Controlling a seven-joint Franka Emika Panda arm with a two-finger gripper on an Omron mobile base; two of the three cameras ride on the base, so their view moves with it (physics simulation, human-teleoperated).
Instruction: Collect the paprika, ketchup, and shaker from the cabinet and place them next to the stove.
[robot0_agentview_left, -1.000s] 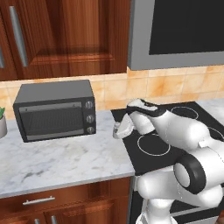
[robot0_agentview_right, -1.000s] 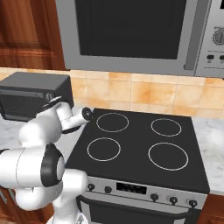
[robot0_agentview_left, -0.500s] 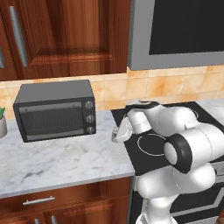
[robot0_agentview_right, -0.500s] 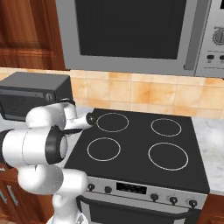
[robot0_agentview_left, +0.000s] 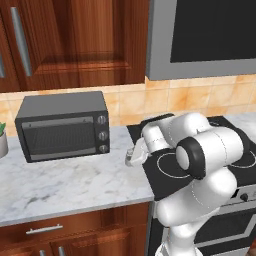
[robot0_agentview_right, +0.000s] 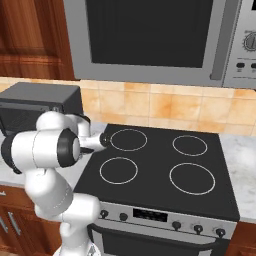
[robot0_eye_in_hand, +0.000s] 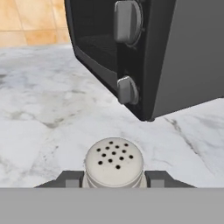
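Note:
My gripper (robot0_eye_in_hand: 113, 179) is shut on the shaker (robot0_eye_in_hand: 113, 162), a small white-grey cylinder whose perforated top faces the hand camera. Its dark fingers (robot0_eye_in_hand: 72, 178) press on the shaker's two sides. In the left base view the shaker (robot0_agentview_left: 131, 157) hangs low over the marble counter (robot0_agentview_left: 75, 182), just left of the stove (robot0_agentview_left: 162, 180). Whether it touches the marble I cannot tell. The stove (robot0_agentview_right: 155, 160) is a black cooktop with white ring burners. The paprika and the ketchup are out of view.
A dark toaster oven (robot0_agentview_left: 62, 127) stands on the counter left of the shaker, close ahead in the hand view (robot0_eye_in_hand: 175, 52). A built-in microwave (robot0_agentview_right: 150, 35) hangs over the stove. Wooden wall doors with a bar handle (robot0_agentview_left: 17, 40) are above. A plant pot (robot0_agentview_left: 2, 142) is far left.
The arm has folded closer to the base and carried the shaker down and a little left, from above the stove's left edge to low over the marble.

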